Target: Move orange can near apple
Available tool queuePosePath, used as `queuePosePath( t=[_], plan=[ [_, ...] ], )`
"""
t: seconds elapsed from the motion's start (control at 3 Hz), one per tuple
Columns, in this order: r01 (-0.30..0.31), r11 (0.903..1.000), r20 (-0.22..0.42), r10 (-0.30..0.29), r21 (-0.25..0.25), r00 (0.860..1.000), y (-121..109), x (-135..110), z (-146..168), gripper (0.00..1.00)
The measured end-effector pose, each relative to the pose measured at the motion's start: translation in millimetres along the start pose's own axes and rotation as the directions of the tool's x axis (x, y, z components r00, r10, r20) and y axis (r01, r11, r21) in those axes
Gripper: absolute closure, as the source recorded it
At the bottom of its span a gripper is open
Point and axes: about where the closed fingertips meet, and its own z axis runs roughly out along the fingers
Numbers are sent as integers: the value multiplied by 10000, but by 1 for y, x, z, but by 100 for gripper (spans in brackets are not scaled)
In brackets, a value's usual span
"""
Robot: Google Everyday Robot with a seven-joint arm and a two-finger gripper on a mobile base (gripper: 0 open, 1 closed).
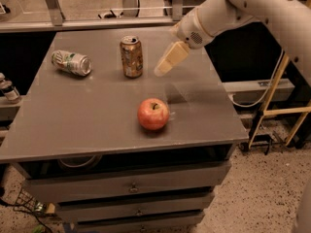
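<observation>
A gray bench (97, 125) fills the middle of the frame. The orange can (131, 57) stands up straight on it, in the upper middle of the frame, with its silver top facing up. The apple (153, 114) sits lower down, near the front edge of the bench and a little to the right of the can. The apple is red with a yellow patch around its stem. The can and the apple are well apart, with bare bench between them. A white and green can (72, 63) lies on its side in the upper left part of the bench, away from the other two things. A big white arm (233, 8) comes in from the upper right of the frame. At its end is the tool (163, 68), a pale yellow piece that points down and to the left. The tool hangs above the bench just to the right of the orange can and does not touch it. I cannot tell if the tool is released or clenched, and nothing is in it. Under the bench top are gray drawers (131, 183). A speckled floor (262, 193) shows in the lower right, and a yellow frame (272, 101) stands at the right side.
</observation>
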Motion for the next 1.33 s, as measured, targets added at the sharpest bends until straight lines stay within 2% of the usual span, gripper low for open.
queuePosePath(
  t=[0.67,1.0,1.33],
  plan=[
    [-109,9991,903,147,-420,9958,-5,-21,34,0],
    [44,9987,1415,29,-515,9899,-1,-43,49,0],
    [128,9978,1621,-20,-654,9868,2,-56,61,0]
  ],
)
